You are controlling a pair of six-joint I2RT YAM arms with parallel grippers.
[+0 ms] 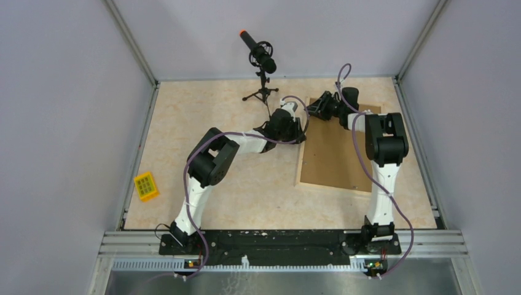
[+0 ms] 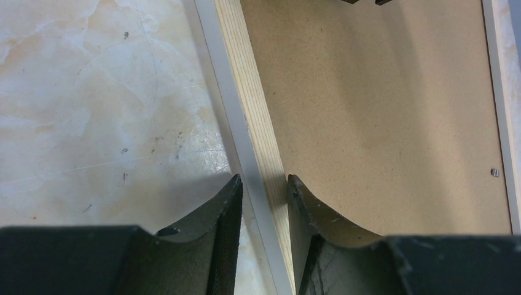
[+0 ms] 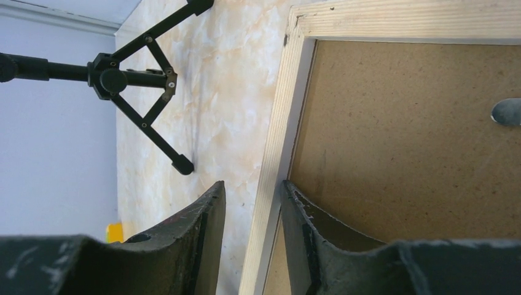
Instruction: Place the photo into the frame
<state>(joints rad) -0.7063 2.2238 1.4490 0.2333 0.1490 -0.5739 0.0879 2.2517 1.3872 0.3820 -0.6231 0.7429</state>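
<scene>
Face-down picture frame [image 2: 258,123] on the far right of a marbled surface [image 1: 246,184].
Its rails are pale grained wood around a speckled brown fibreboard back [image 2: 381,110]. The left pincer [image 2: 264,184] clamps one long rail. The right pincer [image 3: 253,190] straddles the same rail; grip unclear. Of the wrist views, only the right shows the frame's corner joint.

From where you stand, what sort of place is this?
Probably a robot testing booth in a lab: a left arm and right arm bolted to a table, plain grey walls closing it in, and a microphone on a stand at the back.
</scene>
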